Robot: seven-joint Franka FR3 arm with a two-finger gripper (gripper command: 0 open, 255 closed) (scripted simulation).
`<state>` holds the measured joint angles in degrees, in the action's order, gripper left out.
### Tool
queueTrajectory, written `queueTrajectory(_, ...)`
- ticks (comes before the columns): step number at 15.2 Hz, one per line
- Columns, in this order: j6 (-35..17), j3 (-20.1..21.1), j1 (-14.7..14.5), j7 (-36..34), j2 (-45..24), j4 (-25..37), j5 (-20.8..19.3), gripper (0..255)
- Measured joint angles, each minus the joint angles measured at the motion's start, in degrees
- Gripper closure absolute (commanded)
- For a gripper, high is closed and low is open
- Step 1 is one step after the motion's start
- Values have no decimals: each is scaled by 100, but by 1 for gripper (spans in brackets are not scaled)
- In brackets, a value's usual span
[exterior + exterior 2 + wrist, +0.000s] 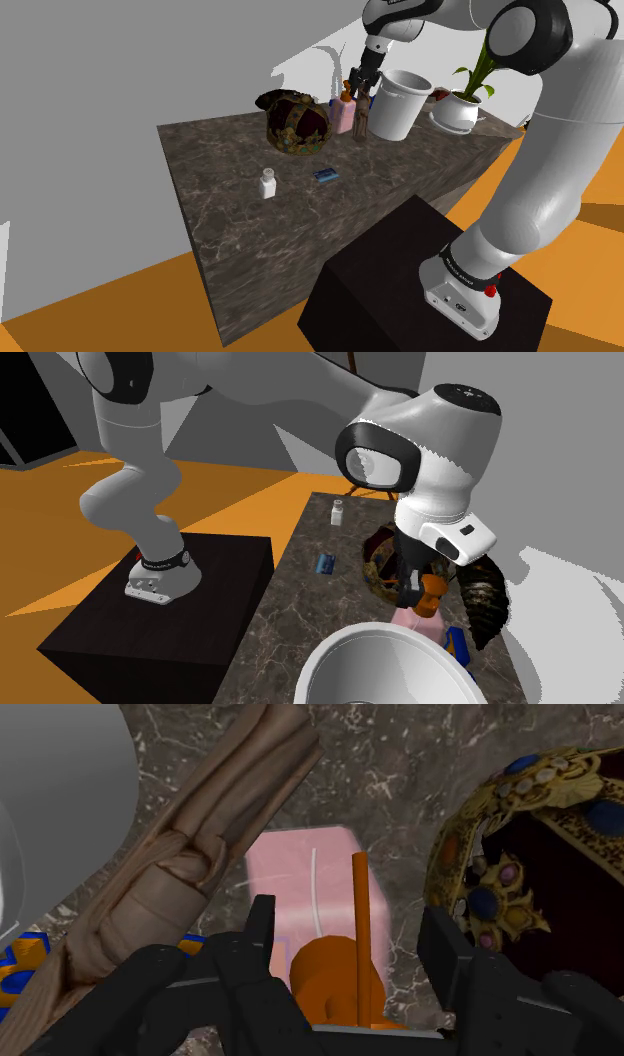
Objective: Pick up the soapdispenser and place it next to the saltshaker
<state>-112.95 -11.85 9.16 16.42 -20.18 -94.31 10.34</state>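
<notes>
Hovers with gripper [350,916] open astride soap dispenser [300,874] pump. Lower squarely, keep clear of crown [490,884], then close on pink body.

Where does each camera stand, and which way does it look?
Shoulder view: beside the stand, looking down over the table toward the grey wall; the arm and the stand show.
Second exterior view: at the table's opposite end, above the white bucket, facing back toward the stand and arm.
Wrist view: on the hand, looking down at the soap dispenser, straddled by the open gripper.
Shared: both exterior views show the saltshaker and the crown.
</notes>
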Motion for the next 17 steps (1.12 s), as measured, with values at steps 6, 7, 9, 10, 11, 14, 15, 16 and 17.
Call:
queueTrajectory(6,-4,-1,0,2,13,9,1,255)
queueTrajectory(7,-3,0,1,4,12,12,2,255)
queueTrajectory(9,0,1,-1,-1,9,16,2,255)
queueTrajectory(10,33,-1,0,-5,14,32,-3,255)
queueTrajectory(11,86,-4,2,-11,19,74,-8,255)
queueTrajectory(14,276,-12,6,-35,67,214,-29,255)
queueTrajectory(15,340,-16,5,-44,102,243,-39,255)
queueTrajectory(16,413,-17,2,-59,121,300,-48,255)
queueTrajectory(17,484,-20,7,-64,126,367,-51,255)
